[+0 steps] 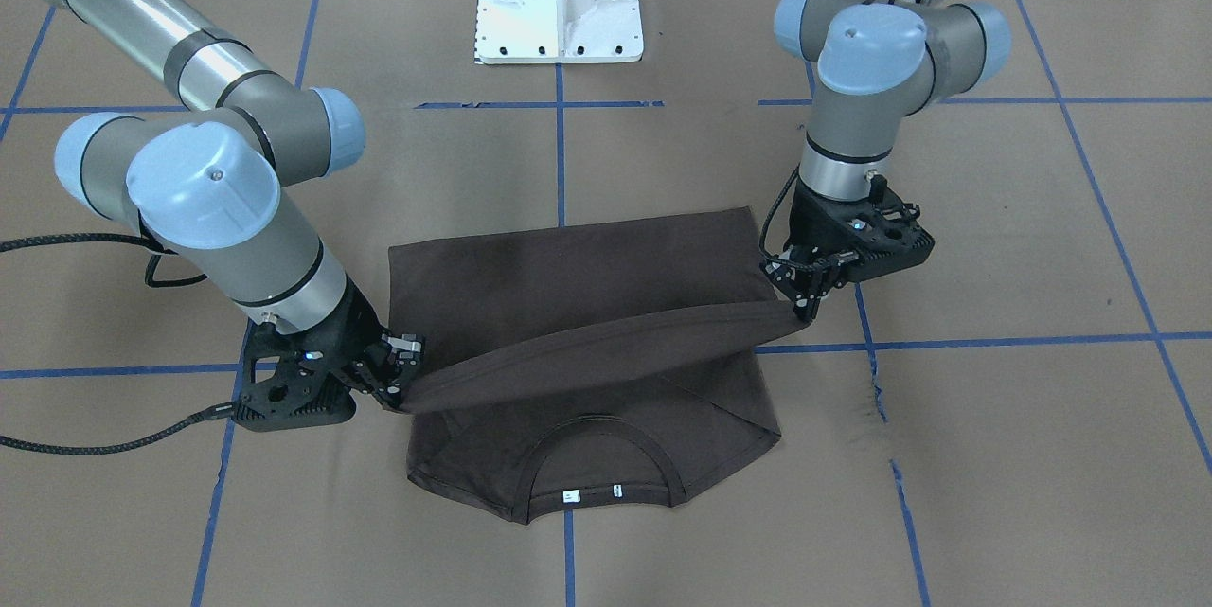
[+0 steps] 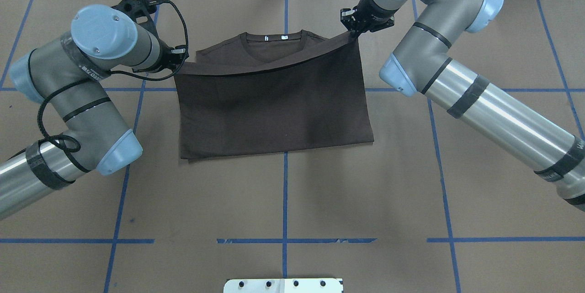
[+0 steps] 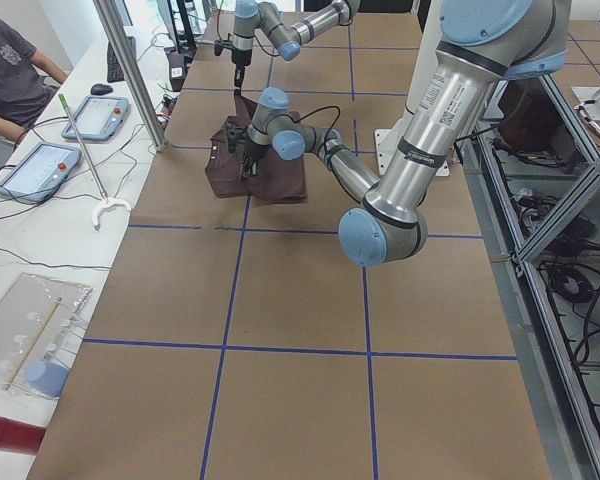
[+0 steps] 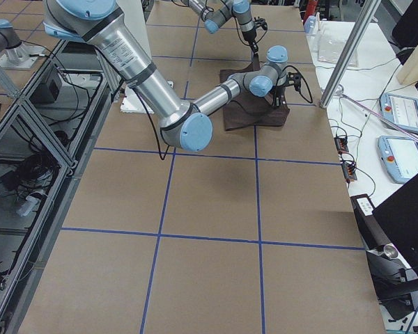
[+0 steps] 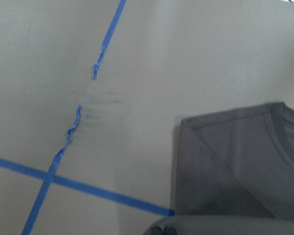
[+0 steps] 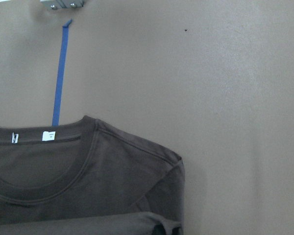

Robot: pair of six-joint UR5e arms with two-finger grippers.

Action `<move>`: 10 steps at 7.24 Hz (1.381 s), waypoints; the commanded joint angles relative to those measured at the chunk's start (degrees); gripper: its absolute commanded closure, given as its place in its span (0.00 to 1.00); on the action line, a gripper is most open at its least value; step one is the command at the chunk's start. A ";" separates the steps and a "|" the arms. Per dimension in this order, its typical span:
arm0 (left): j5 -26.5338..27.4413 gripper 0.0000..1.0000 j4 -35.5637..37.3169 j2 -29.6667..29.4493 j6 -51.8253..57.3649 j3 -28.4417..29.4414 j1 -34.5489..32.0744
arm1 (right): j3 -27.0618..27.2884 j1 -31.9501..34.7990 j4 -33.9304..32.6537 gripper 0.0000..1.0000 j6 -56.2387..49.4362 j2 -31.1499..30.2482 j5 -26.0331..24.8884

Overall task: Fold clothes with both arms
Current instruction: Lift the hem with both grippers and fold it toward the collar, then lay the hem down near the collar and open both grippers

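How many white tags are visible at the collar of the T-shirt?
2. Both are on the collar of the T-shirt, inside the neckband: a larger tag near its middle, a smaller tag just beside it. The lifted fold may hide others.

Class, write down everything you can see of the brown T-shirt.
The T-shirt is dark brown, soft-looking fabric with a ribbed round collar and white neck tags. It lies on the table, sleeves folded inward. Its hem is lifted, doubled over the body and stretched between the left tool and the right tool, each pinching one corner, short of the collar.
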 commanded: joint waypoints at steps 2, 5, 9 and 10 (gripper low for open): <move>0.09 1.00 -4.56 -3.42 0.01 7.48 -1.54 | -8.03 1.08 5.26 1.00 -0.09 2.02 -0.15; 0.35 1.00 -6.22 -5.53 -0.34 11.25 -1.98 | -12.32 0.99 5.26 1.00 -0.18 5.18 -0.59; 0.61 1.00 -9.93 -6.95 -0.60 15.84 -2.95 | -13.66 0.90 5.35 1.00 -0.26 5.71 -1.65; 0.61 1.00 -9.93 -7.04 -0.43 16.10 -3.03 | -13.66 0.99 5.43 1.00 -0.26 5.71 -1.74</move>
